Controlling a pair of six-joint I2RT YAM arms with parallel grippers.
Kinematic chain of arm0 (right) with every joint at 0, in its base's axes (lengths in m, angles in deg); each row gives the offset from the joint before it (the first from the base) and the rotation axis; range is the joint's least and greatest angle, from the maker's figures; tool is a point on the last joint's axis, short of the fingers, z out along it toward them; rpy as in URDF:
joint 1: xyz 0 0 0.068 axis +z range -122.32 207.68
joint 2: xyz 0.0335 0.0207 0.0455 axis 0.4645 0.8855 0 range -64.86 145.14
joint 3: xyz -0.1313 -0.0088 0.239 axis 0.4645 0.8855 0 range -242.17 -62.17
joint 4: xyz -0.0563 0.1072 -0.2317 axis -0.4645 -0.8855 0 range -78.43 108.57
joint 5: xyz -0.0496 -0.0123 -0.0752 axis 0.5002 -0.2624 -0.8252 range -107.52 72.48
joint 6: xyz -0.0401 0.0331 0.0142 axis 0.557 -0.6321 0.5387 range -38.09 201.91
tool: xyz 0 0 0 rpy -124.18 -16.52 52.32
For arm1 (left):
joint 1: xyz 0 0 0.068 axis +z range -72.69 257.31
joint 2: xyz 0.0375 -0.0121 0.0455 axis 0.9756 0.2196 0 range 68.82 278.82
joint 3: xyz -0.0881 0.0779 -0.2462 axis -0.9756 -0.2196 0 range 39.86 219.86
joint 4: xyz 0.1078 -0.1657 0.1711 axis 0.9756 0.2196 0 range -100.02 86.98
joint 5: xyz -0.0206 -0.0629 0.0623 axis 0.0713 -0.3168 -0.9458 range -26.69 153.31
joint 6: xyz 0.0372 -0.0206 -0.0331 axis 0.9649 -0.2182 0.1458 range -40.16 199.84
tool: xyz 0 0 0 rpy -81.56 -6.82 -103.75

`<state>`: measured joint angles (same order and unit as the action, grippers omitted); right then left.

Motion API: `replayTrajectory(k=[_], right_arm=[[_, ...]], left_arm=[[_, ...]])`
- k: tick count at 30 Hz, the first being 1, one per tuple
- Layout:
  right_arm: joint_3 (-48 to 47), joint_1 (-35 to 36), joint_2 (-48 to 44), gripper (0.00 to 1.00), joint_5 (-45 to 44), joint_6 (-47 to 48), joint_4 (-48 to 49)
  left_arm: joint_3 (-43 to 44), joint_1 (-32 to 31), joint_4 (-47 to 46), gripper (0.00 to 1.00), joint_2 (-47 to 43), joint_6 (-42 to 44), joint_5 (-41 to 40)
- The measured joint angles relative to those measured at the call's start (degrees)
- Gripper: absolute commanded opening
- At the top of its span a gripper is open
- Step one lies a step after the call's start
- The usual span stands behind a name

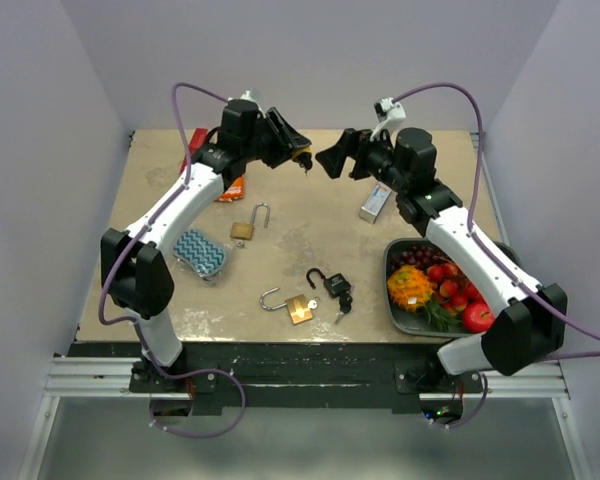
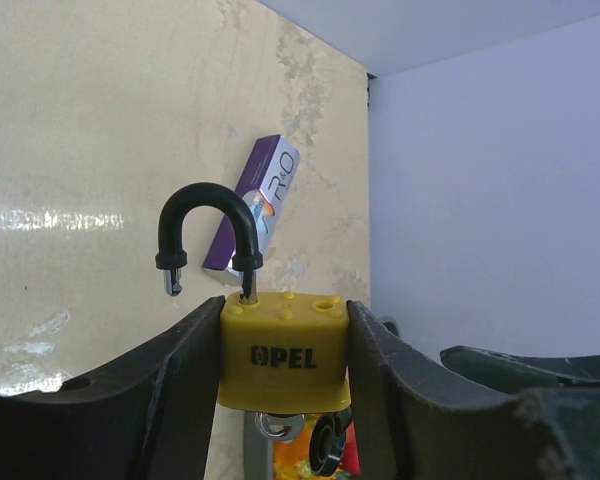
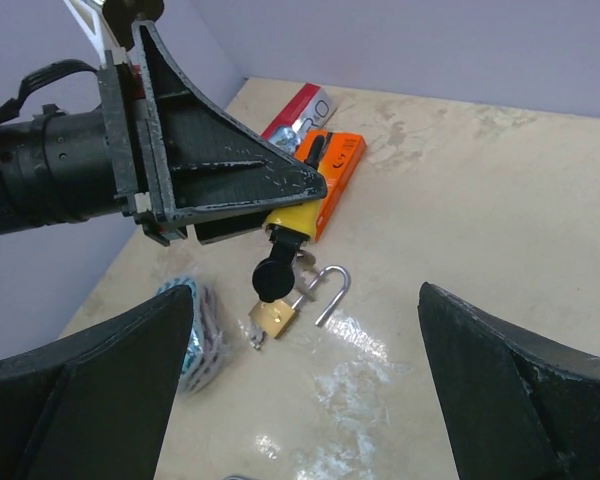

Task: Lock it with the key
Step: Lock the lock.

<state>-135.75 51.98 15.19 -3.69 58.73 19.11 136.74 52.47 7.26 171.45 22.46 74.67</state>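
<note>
My left gripper [image 2: 285, 350] is shut on a yellow padlock [image 2: 283, 350] marked OPEL and holds it in the air at the back of the table. Its black shackle [image 2: 205, 235] stands open. A black-headed key [image 3: 275, 278] hangs from the padlock's underside, with a key ring beside it. In the top view the yellow padlock [image 1: 302, 157] sits between the two grippers. My right gripper [image 1: 335, 160] is open and empty, its fingers [image 3: 90, 385] spread wide, a short way from the key.
A brass padlock [image 1: 244, 228] with open shackle, another brass padlock [image 1: 295, 306] and a black padlock [image 1: 334, 285] with keys lie on the table. A patterned pouch [image 1: 200, 252], an orange box [image 3: 335, 170], a purple-white box [image 1: 375, 202] and a fruit tray [image 1: 395, 300] are around.
</note>
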Motion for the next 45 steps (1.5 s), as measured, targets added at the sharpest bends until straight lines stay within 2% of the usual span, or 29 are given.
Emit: replayTrajectory(k=[9,19,24,34,35,38,39,40,41,42,43,45], right_arm=[[-0.15,5.05,6.08,0.90,-5.40,0.55,2.51],[-3.52,7.93,10.03,0.67,-13.55,1.20,3.56],[-5.53,8.92,11.43,0.59,-19.28,1.33,4.15],[-6.69,10.03,14.08,0.51,-21.92,0.66,5.11],[-6.80,10.10,14.21,0.49,-21.92,0.61,5.14],[-7.26,10.32,14.53,0.23,-21.97,0.48,5.25],[-7.52,10.47,14.69,0.11,-21.88,0.20,5.31],[-7.80,10.54,14.86,0.04,-22.05,0.22,5.25],[-8.00,10.54,15.04,0.00,-21.88,0.15,5.25],[-8.20,10.54,15.26,0.00,-21.64,0.22,5.20],[-8.24,10.54,15.37,0.00,-21.42,0.13,5.09],[-8.26,10.51,15.56,0.00,-20.81,-0.20,4.83]], left_arm=[[-1.07,0.59,-0.79,0.00,0.00,-6.14,1.84],[-2.82,0.72,-3.48,0.00,0.00,-11.87,4.28],[-3.06,0.72,-3.82,0.00,0.00,-13.73,4.48],[-3.06,0.76,-4.76,0.00,0.00,-16.55,4.46],[-3.06,0.76,-4.83,0.00,0.00,-16.61,4.46],[-3.08,0.76,-5.22,0.00,0.00,-17.03,4.44],[-3.28,0.76,-5.75,0.00,0.00,-17.09,4.33],[-3.48,0.79,-6.16,0.02,-0.02,-17.14,4.26],[-3.65,0.87,-6.47,0.04,-0.09,-17.16,4.17],[-3.87,0.96,-6.62,0.05,-0.11,-17.16,4.00],[-4.04,1.07,-6.60,0.13,-0.13,-17.14,3.96],[-4.70,1.09,-6.91,0.21,-0.35,-17.14,3.85]])
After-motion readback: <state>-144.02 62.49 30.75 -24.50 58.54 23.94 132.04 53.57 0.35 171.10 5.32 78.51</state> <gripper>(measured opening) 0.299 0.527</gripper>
